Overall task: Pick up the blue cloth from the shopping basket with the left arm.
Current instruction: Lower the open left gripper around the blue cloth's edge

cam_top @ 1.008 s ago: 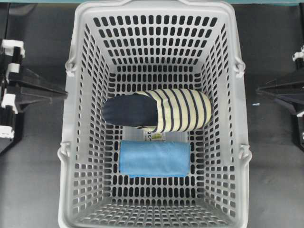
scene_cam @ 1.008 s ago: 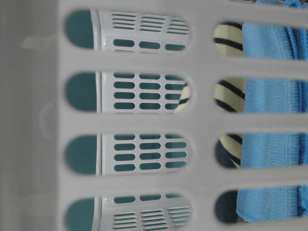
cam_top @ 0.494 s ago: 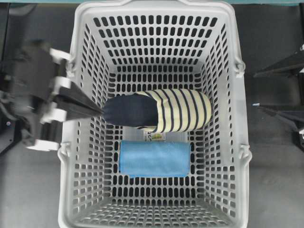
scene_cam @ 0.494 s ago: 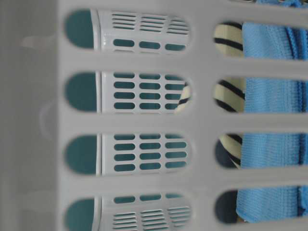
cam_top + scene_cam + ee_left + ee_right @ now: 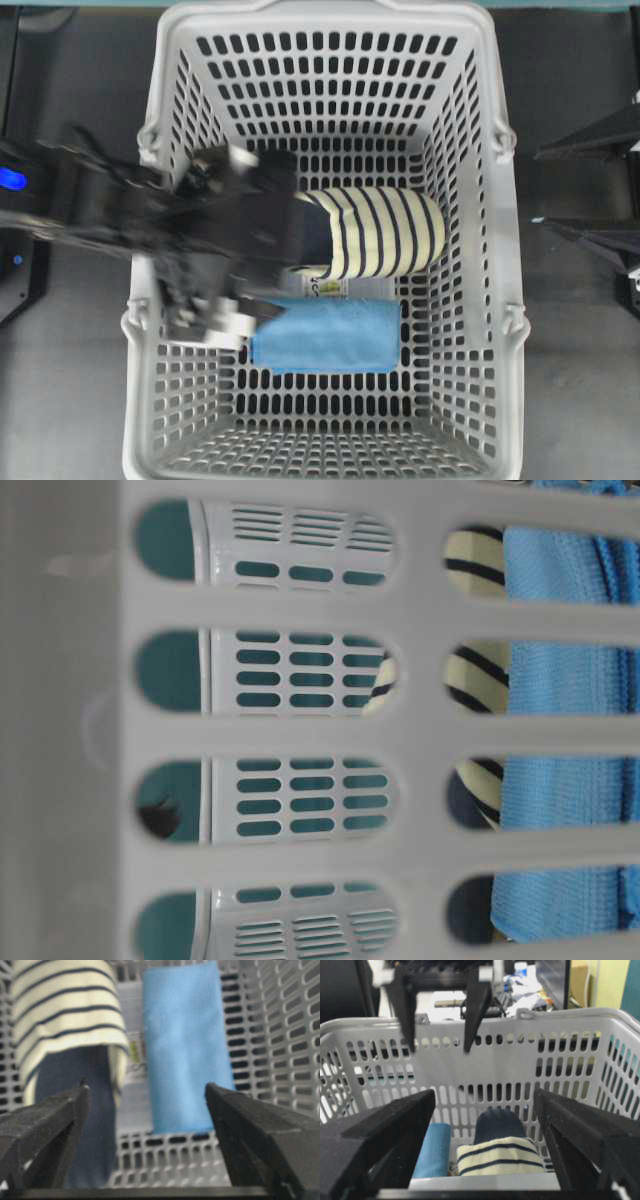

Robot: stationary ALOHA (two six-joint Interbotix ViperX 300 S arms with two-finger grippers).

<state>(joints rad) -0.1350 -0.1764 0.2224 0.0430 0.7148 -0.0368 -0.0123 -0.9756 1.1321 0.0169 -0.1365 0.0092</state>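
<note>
Left gripper (image 5: 145,1097) hangs inside the shopping basket (image 5: 150,205) with fingers spread, holding nothing, over the slipper's (image 5: 385,232) navy end, blue cloth (image 5: 325,334) flat on the basket floor beside the slipper (right gripper (image 5: 485,1110) also spread, outside the rim).

A light-blue cloth (image 5: 328,335), folded into a flat rectangle, lies on the floor of the grey slotted basket (image 5: 500,300), lower centre of the overhead view. The left tool (image 5: 145,1105) hangs above its end, jaws spread.

left arm (image 5: 150,215) now over shopping basket (image 5: 505,250) — blurred
</note>
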